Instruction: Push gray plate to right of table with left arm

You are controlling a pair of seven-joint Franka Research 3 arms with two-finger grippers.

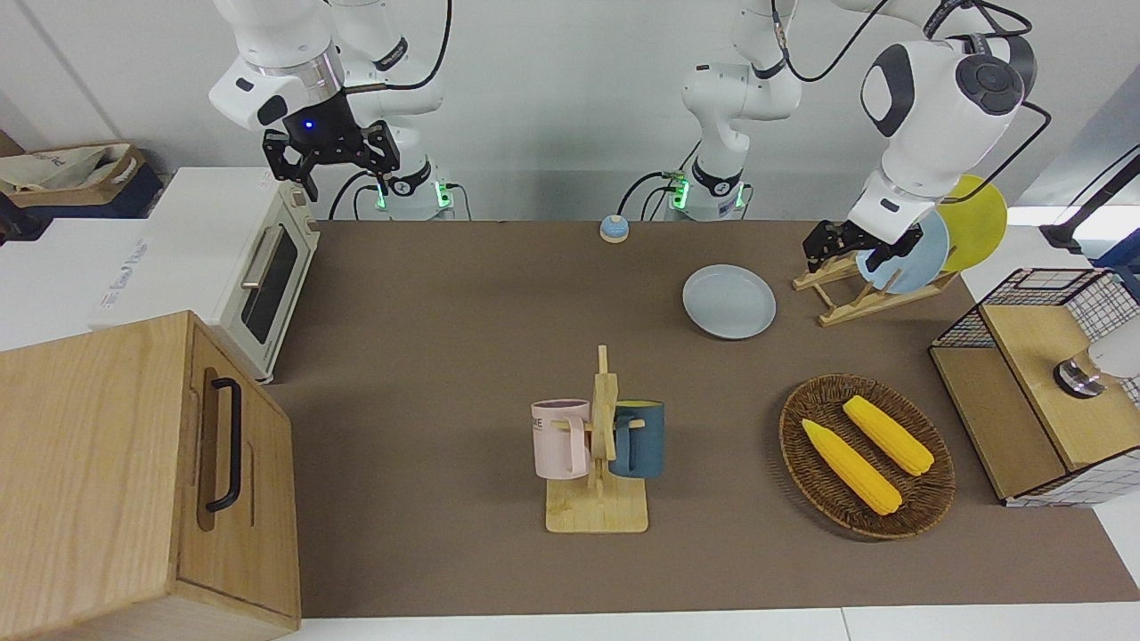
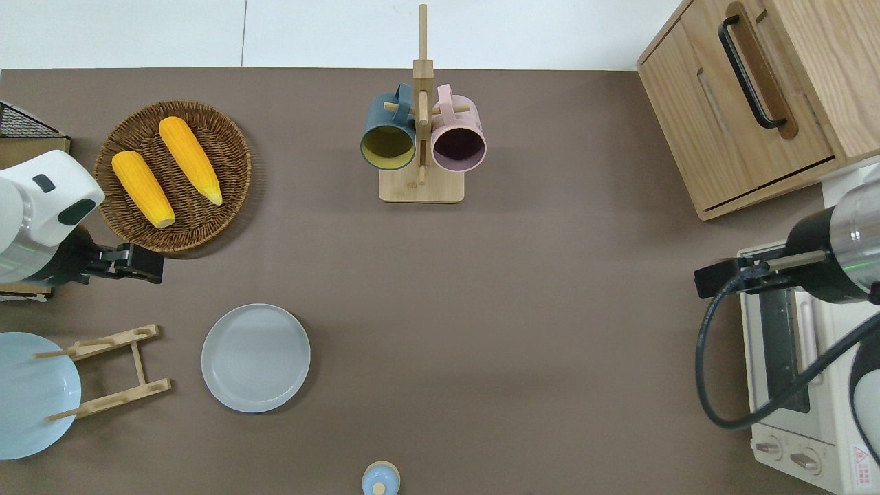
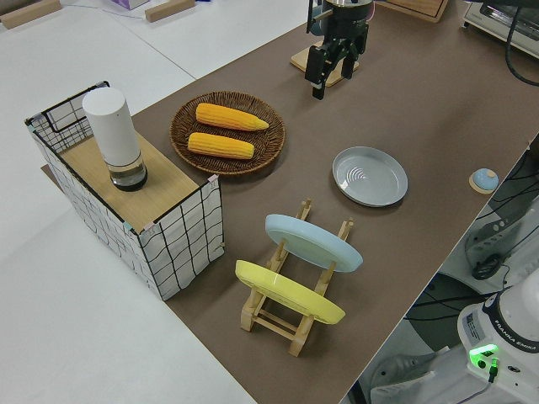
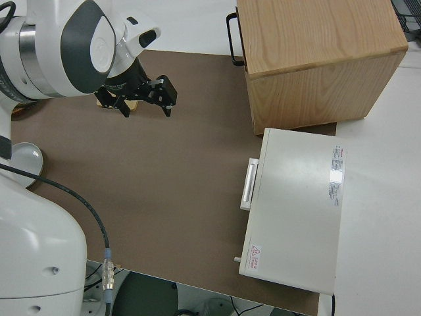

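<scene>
Gray plate flat on table, beside wooden plate rack. Left gripper hovers near wicker basket, fingers apart, empty. Right arm parked.

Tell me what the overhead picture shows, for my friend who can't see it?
A round pale gray plate lies flat on the brown table, untouched. The left gripper hangs between it and a wicker basket holding two corn cobs.

My left arm is bent downward, wrist angled; my left gripper hangs clear of the bench, jaws parted and empty. My right arm is parked.
</scene>
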